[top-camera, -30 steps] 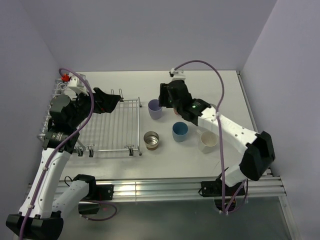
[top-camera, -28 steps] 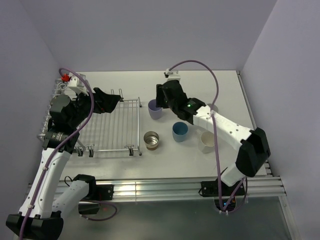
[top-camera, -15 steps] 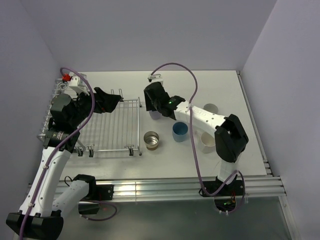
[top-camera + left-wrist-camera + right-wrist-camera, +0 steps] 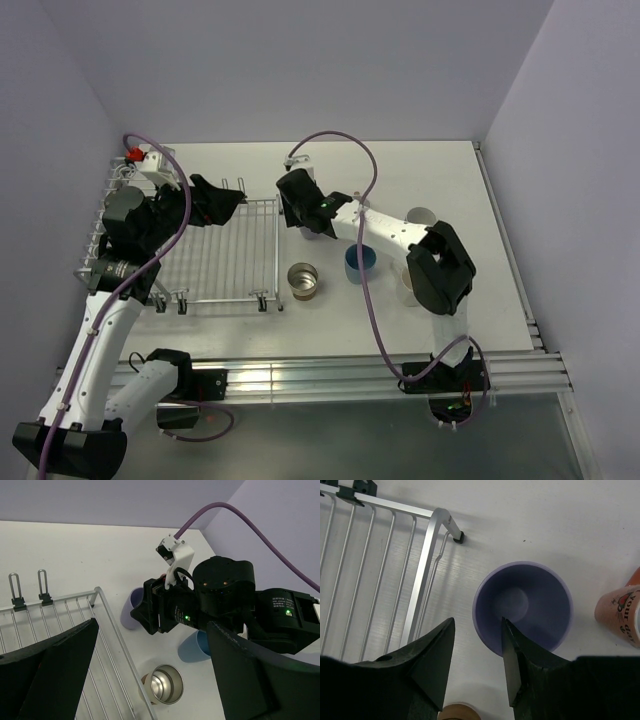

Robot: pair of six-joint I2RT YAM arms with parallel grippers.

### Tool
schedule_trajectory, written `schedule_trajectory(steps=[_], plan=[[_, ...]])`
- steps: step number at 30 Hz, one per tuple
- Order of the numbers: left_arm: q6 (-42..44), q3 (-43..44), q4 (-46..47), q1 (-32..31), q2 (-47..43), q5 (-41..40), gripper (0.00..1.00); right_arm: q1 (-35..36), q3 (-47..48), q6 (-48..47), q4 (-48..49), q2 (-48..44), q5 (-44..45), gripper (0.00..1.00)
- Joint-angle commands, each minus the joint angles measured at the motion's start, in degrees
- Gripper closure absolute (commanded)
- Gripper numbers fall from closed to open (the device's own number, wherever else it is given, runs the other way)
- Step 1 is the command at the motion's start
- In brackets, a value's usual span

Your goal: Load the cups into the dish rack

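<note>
The lavender cup [image 4: 530, 605] stands upright just right of the dish rack's [image 4: 427, 555] corner. My right gripper [image 4: 476, 645] is open above it, one finger over the cup's left rim and the other outside. I cannot tell if they touch. In the top view the right gripper [image 4: 303, 222] hides most of that cup. My left gripper [image 4: 225, 200] hovers open and empty over the rack [image 4: 230, 262]. The steel cup [image 4: 303, 280], mid-blue cup [image 4: 359, 263] and cream-white mug [image 4: 410, 287] stand on the table. The salmon-pink cup [image 4: 619, 615] is right of the lavender one.
A pale cup [image 4: 422, 215] stands at the far right. The left wrist view shows the rack's right rail [image 4: 117, 650], the steel cup [image 4: 167, 683] beside it, the lavender cup [image 4: 130, 612] and the mid-blue cup [image 4: 192, 649]. Walls enclose the table on three sides.
My right arm has moved a little left and come down to the lavender cup by the rack's corner. My left arm has not moved.
</note>
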Motion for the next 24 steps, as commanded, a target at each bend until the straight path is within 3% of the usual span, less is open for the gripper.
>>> schedule_trajectory(steps=[1,12,16,20,24], plan=[[-0.2,0.3,2.3,-0.2,0.2,1.4,0.03,0.4,3.5,-0.6,-1.3,1.9,2.7,0.51],[-0.1,0.2,2.1,-0.2,0.4,1.3,0.03,0.2,7.3,-2.1,-3.1,6.6,4.0,0.55],[0.0,0.2,2.1,-0.2,0.5,1.2,0.04,0.2,7.5,-2.0,-3.4,7.1,3.6,0.67],[0.0,0.2,2.1,-0.2,0.5,1.2,0.04,0.1,8.4,-1.9,-5.3,6.8,4.1,0.99],[0.1,0.3,2.1,-0.2,0.7,1.1,0.04,0.1,7.9,-1.8,-6.3,3.6,4.7,1.00]])
